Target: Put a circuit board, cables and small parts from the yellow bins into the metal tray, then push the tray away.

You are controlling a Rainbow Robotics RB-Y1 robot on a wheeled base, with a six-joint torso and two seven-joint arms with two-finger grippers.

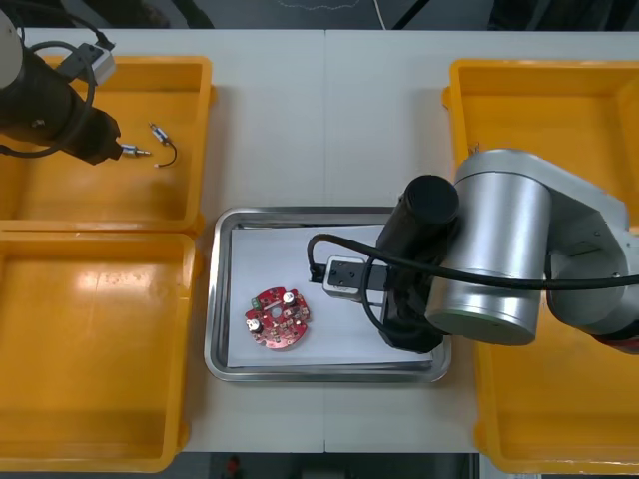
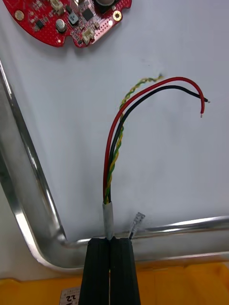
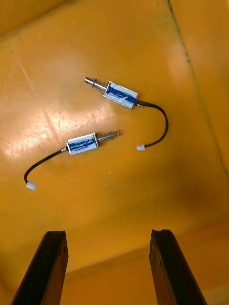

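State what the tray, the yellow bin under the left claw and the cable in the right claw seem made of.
Tray: likely polished steel; its rim mirrors light.
Yellow bin, below the open left claw: probably moulded plastic, glossy, scuffed.
Cable, pinched in the right claw over the tray: coloured plastic-looking insulation, grey tape at the gripped end.

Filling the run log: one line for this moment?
right gripper: shut on red-black-yellow cable bundle, over metal tray | circuit board: in tray | left gripper: open, above small metal parts in yellow bin
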